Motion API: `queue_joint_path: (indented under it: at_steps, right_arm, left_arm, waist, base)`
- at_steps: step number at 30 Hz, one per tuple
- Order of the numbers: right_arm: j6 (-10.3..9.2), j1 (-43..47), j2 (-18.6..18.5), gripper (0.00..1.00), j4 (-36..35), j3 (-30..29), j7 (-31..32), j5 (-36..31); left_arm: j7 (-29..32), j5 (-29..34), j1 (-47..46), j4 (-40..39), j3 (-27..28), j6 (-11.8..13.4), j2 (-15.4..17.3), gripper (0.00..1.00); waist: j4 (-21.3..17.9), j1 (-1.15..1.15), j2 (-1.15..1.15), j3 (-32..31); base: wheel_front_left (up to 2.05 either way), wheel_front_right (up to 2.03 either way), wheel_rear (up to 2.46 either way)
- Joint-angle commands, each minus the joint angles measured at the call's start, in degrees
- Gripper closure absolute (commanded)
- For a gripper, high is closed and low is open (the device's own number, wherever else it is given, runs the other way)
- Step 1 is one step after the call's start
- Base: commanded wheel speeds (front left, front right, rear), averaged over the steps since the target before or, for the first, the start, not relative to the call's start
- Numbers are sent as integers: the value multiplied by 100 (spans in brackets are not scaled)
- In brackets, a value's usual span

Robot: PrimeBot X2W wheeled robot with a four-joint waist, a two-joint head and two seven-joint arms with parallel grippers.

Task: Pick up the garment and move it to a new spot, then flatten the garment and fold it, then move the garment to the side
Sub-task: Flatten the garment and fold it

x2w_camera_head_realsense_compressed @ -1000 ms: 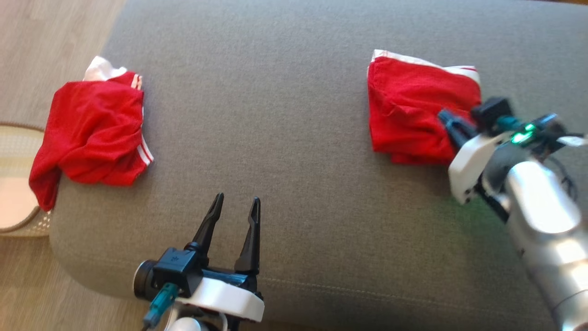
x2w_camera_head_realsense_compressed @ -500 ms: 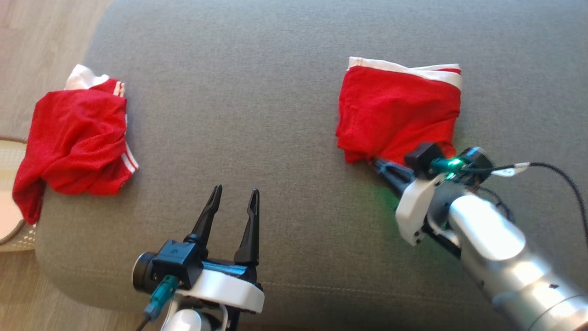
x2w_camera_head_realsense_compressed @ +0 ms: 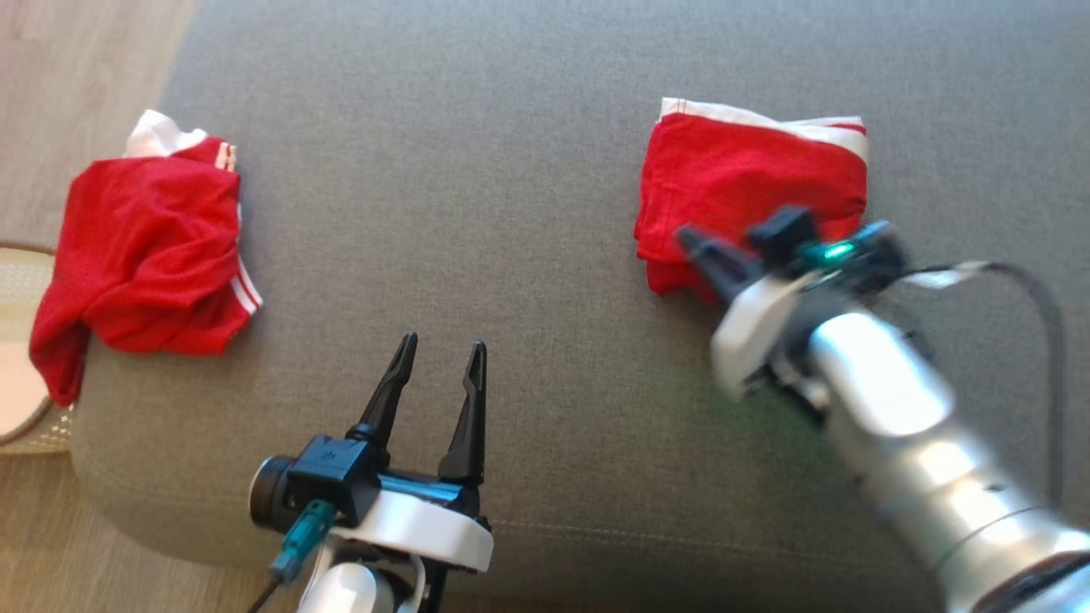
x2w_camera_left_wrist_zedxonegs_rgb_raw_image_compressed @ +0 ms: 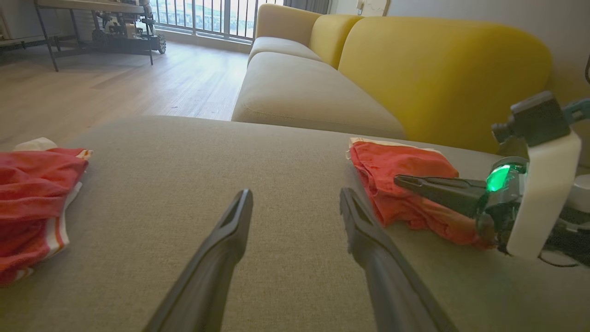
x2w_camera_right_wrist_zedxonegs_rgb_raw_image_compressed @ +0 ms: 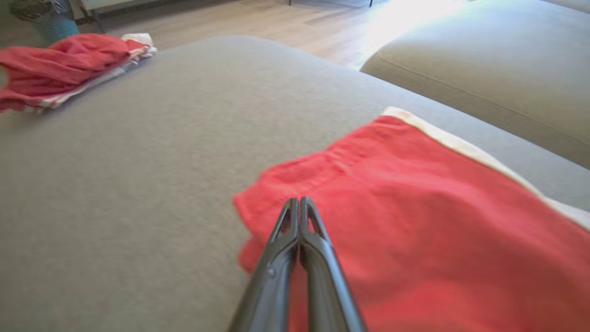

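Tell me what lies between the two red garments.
Bare grey cushion, nothing else, between the crumpled garment and the folded garment; the head view shows it.

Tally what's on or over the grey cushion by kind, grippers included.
Red garments with white trim: 2 (folded red garment, crumpled red garment)
Grippers: 2 (left gripper, open; right gripper, shut)
Total: 4
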Motion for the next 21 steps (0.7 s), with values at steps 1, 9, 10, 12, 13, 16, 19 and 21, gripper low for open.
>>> queue_joint_path:
  at_steps: [1, 9, 10, 12, 13, 16, 19, 21]
  right_arm:
    - [-1, 56, 220, 100, -98, 115, -94, -6]
    - [-1, 673, 587, 100, -99, 767, -157, 505]
    - [-1, 825, 596, 72, -370, 692, -161, 626]
    - [-1, 1023, 596, 0, -772, 386, -163, 628]
    - [-1, 1145, 573, 0, -1015, 159, -163, 551]
    - [-1, 1602, 457, 0, -1937, -609, -164, 28]
    - [-1, 2241, 467, 0, -3027, -1459, -164, -429]
    - [-1, 2663, 496, 0, -3617, -1934, -165, -683]
  left_arm:
    - [-29, -9, -157, -140, 123, -9, -38, 0]
    - [-29, 34, 97, -21, 188, 37, -38, 0]
    - [-29, 41, 195, -29, 263, 59, -38, 0]
    - [-29, 29, 310, -74, 373, 100, -38, 0]
    - [-29, 14, 373, -100, 436, 123, -38, 0]
    - [-29, -63, 537, -228, 660, 183, -38, 0]
    - [-29, -41, 608, -315, 861, 184, -38, 0]
    - [-29, -7, 635, -374, 984, 177, -38, 0]
  waist:
    - [37, -1, 0, -86]
    - [-25, -1, 0, -598]
    - [-109, -1, 0, -726]
    - [-227, -1, 0, -845]
    - [-292, -1, 0, -907]
    - [-491, -1, 0, -1028]
    - [-636, -1, 0, -1102]
    - [-701, -1, 0, -1153]
  base:
    - [0, 0, 0]
    - [0, 0, 0]
    - [0, 0, 0]
    - [0, 0, 0]
    - [0, 0, 0]
    - [0, 0, 0]
    - [0, 0, 0]
    - [0, 0, 0]
